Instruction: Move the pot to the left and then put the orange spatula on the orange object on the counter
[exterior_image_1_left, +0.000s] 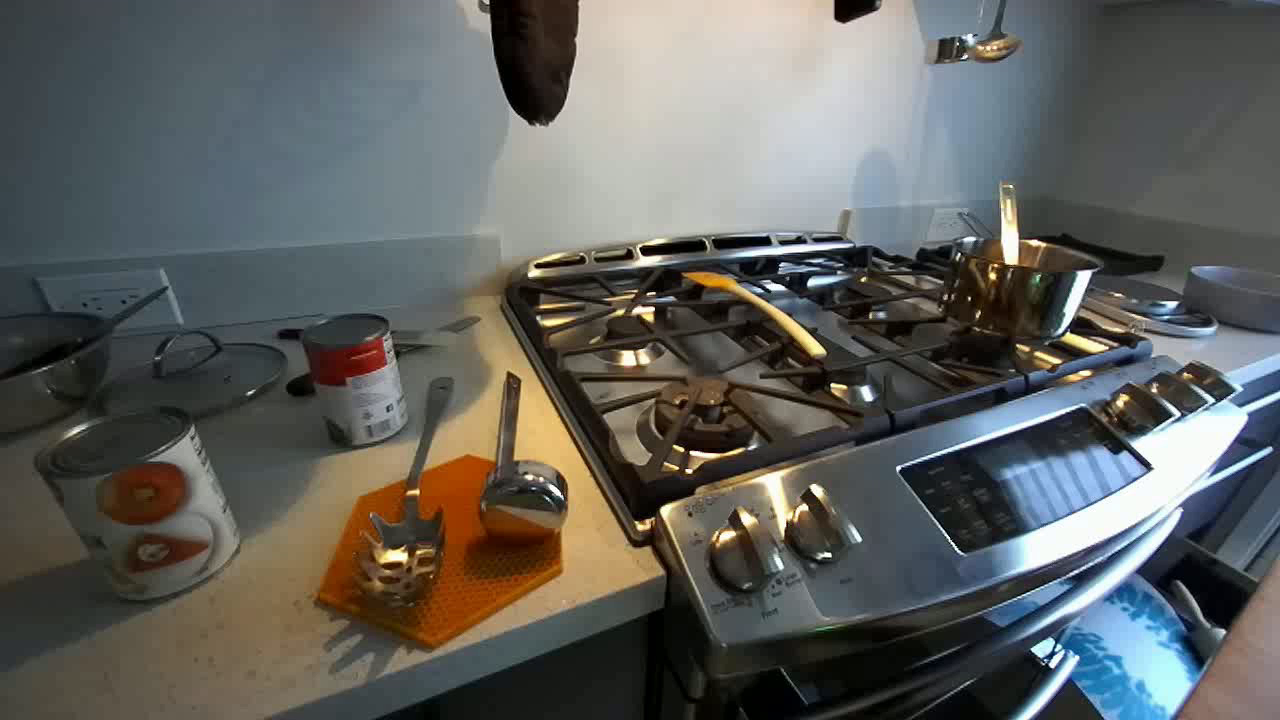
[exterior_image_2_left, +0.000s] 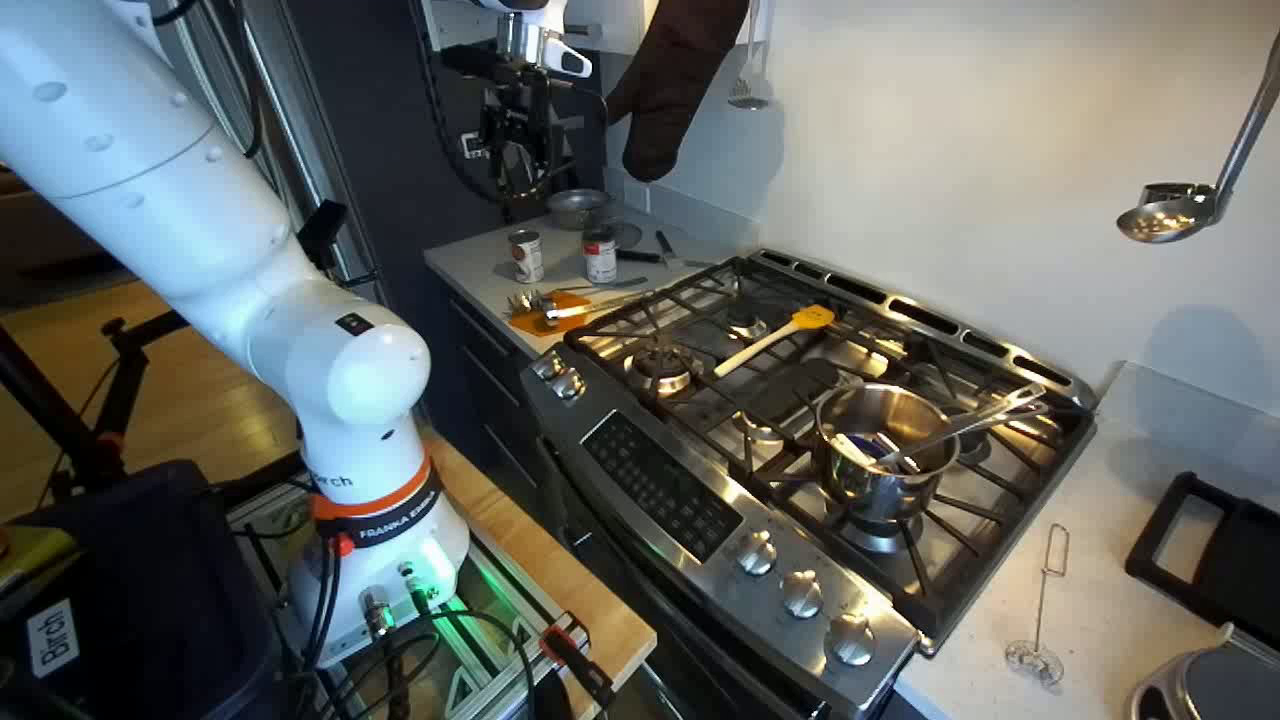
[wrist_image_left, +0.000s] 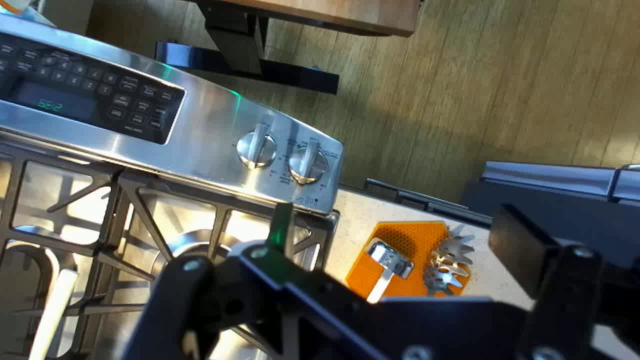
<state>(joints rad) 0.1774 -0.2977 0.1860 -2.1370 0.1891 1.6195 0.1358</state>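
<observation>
Fingers (wrist_image_left: 522, 250) spread wide, nothing in their hold. Through the gap between them, in the wrist view, I look down on the orange mat (wrist_image_left: 421, 245). In an exterior view I have the arm (exterior_image_2_left: 350, 370) reaching over, fingers well above the surface (exterior_image_1_left: 280, 500).

Pot (exterior_image_1_left: 1020, 300) stands upright on the stove (exterior_image_1_left: 850, 590), at the end away from the orange mat. In both exterior views a metal handle rises above its rim; I cannot tell whether it is the pot's own.

Orange spatula (exterior_image_2_left: 768, 346) lies across the stove between pot and orange mat, apart from both, blade to the back, pale handle to the front.

Orange mat sits on the surface just beside the stove, heads of a metal scoop (exterior_image_1_left: 525, 500) and a pronged server (exterior_image_1_left: 400, 560) on it, handles running past its edge. Two tin cans (exterior_image_1_left: 140, 500) stand near it.
</observation>
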